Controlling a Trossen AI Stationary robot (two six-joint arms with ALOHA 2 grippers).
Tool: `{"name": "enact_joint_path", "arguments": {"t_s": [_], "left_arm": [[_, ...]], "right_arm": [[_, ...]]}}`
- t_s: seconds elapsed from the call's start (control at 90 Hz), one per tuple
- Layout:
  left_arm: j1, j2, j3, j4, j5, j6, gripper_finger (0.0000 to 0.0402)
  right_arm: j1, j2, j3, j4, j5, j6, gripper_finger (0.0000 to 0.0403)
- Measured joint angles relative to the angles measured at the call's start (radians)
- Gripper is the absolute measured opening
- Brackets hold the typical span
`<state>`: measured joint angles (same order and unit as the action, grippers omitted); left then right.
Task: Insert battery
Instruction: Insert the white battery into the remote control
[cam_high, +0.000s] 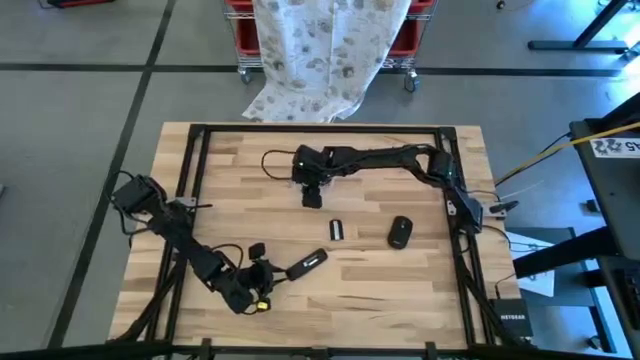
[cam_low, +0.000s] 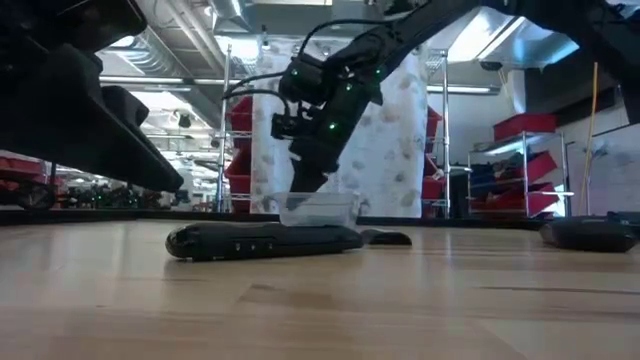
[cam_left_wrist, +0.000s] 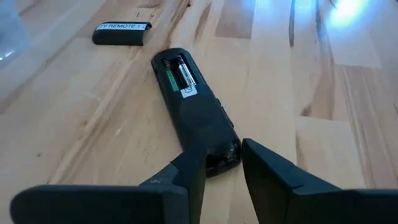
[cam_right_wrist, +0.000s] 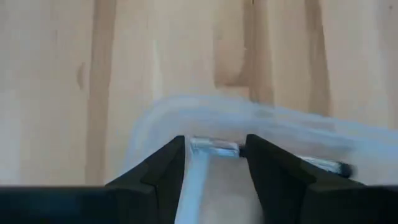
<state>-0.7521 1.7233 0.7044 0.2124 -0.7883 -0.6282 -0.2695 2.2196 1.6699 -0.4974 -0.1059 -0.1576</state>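
Note:
A black remote lies back up on the table, its battery bay uncovered; in the high view the remote lies near the front, left of centre. My left gripper is shut on its near end. The loose battery cover lies farther off on the wood. At the table's far middle, my right gripper points down into a clear plastic tub, open, one finger at each end of a silver battery. A second battery lies in the tub. My left gripper pinches the remote's end opposite the battery bay between its two fingers, one on each long side. The fingers come in low from the table's left, along the remote's length. The remote lies flat on the table. My right gripper: I cannot tell whether its fingertips touch the battery.
A dark computer mouse rests right of the battery cover. Dark frame rails border the table at left, right and far side. A patterned cloth hangs over red bins beyond the far edge. Bare wood lies along the front right.

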Motion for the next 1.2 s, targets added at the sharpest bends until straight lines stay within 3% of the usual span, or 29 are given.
{"name": "enact_joint_path", "arguments": {"t_s": [0.344, 0.522, 0.733, 0.967, 1.2], "left_arm": [[0.000, 0.000, 0.000, 0.004, 0.000, -0.013, 0.0086], [0.000, 0.000, 0.000, 0.004, 0.000, -0.021, 0.0086], [-0.002, 0.000, 0.000, -0.001, 0.000, -0.021, 0.0086], [-0.009, 0.000, 0.000, -0.003, 0.000, -0.027, 0.0086], [-0.014, 0.000, 0.000, -0.004, 0.000, -0.030, 0.0086]], "right_arm": [[0.003, 0.030, 0.000, 0.004, 0.056, 0.074, 0.0156], [0.000, 0.025, 0.024, -0.142, 0.141, 0.029, 0.0156], [0.002, 0.018, 0.103, -0.280, 0.137, 0.029, 0.0156], [0.001, 0.016, 0.156, -0.446, 0.140, 0.173, 0.0156], [-0.006, 0.016, 0.110, -0.451, 0.169, 0.216, 0.0156]]}}
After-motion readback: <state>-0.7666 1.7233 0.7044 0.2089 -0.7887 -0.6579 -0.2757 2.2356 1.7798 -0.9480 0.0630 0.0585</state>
